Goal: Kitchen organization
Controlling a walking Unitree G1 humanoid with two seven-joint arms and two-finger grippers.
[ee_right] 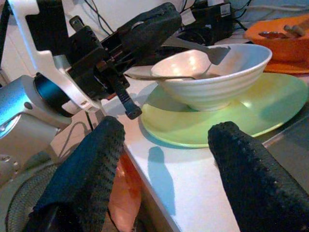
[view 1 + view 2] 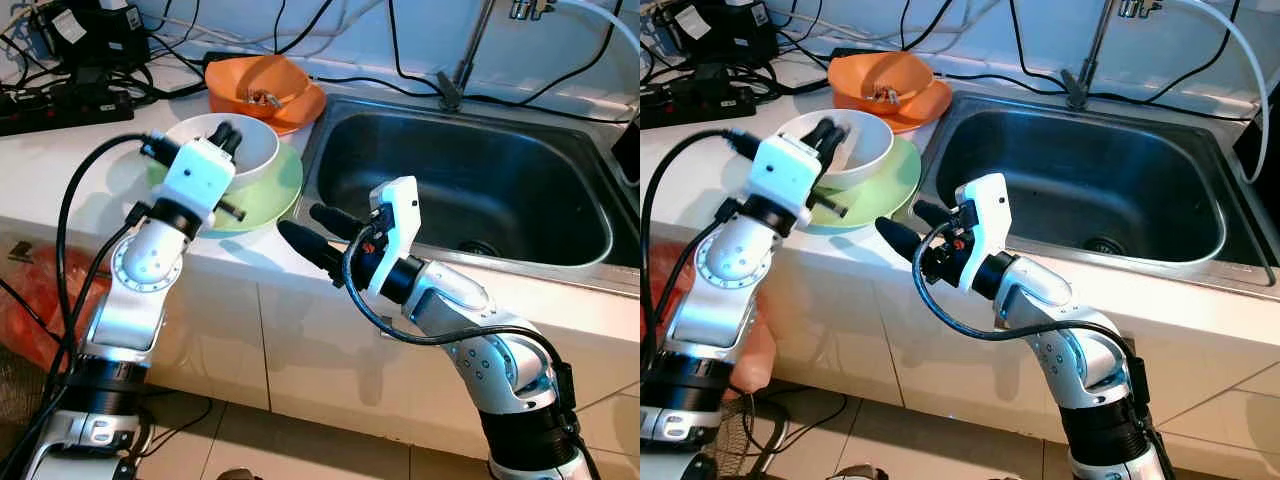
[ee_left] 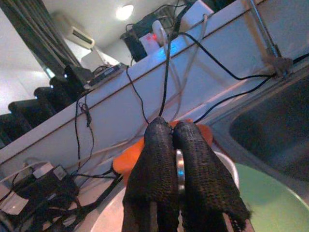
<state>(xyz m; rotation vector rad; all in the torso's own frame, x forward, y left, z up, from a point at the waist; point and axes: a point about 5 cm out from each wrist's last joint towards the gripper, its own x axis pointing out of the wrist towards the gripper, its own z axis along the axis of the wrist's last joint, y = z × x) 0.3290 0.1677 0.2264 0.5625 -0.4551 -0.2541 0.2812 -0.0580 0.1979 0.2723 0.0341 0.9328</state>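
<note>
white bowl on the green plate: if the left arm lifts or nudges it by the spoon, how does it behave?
Probably rigid and breakable: the white bowl looks like glazed ceramic. It may slide easily on the glossy green plate. The left pincer is shut on a spoon leaning loose inside, so the spoon likely lifts out alone.

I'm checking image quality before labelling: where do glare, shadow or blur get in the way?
Left wrist view: a ceiling lamp flares, and the near fingers are soft. Right wrist view: the near fingers blur, highlights glint inside the white bowl, and a shadow falls on the white counter. Left eye view: sharp; the sink basin is dim.
</note>
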